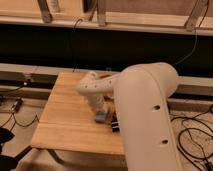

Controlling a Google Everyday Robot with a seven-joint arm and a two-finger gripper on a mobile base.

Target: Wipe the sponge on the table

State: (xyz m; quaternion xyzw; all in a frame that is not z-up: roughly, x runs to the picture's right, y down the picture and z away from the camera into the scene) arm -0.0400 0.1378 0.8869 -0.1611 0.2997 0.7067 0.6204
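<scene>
The light wooden plank-top table [65, 117] fills the centre left of the camera view. A small light-blue sponge [100, 118] rests flat on the table near its middle. My gripper [99, 113] reaches straight down onto the sponge and is shut on it, pressing it to the wood. The white forearm [92, 87] runs up and back from the gripper. My bulky white upper arm [147, 115] fills the right foreground and hides the table's right edge.
A small dark object [115, 125] lies on the table just right of the sponge. Cables trail on the floor at the right [195, 135] and left [15, 107]. A dark wall with metal rails [100, 20] runs behind the table.
</scene>
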